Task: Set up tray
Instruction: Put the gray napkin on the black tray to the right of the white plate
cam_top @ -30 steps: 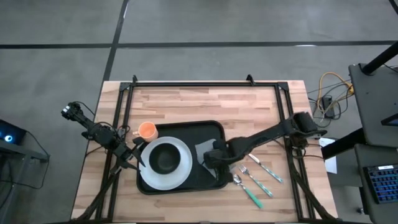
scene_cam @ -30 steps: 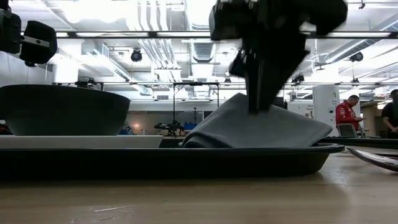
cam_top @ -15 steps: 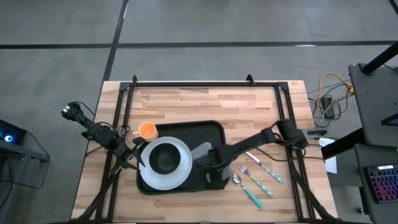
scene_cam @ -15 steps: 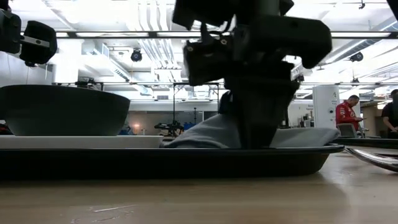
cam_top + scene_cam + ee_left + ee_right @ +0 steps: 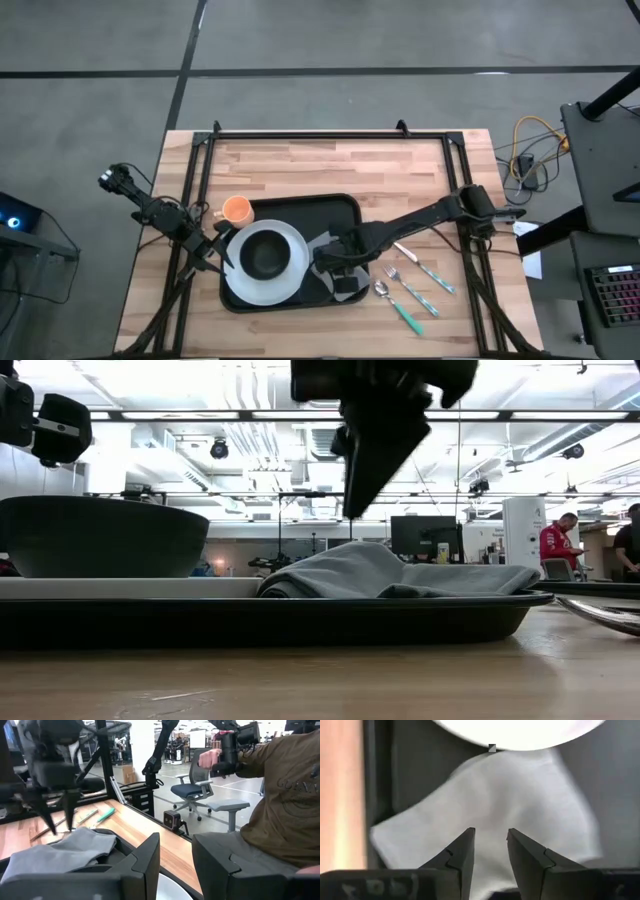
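right gripper (image 5: 352, 510) above napkin (image 5: 390, 572) near tray (image 5: 300, 618) rim, fingers slightly apart, empty

The right gripper (image 5: 352, 510) is now lifted clear of the grey napkin (image 5: 395, 573), no longer pressing into it. The napkin lies flatter and more crumpled in the tray (image 5: 342, 207), near its right edge.

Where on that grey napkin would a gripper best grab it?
Probably the raised fold of the napkin, coming straight down as the right gripper hangs above it. The hump stands above the tray rim; the edges lie flat.
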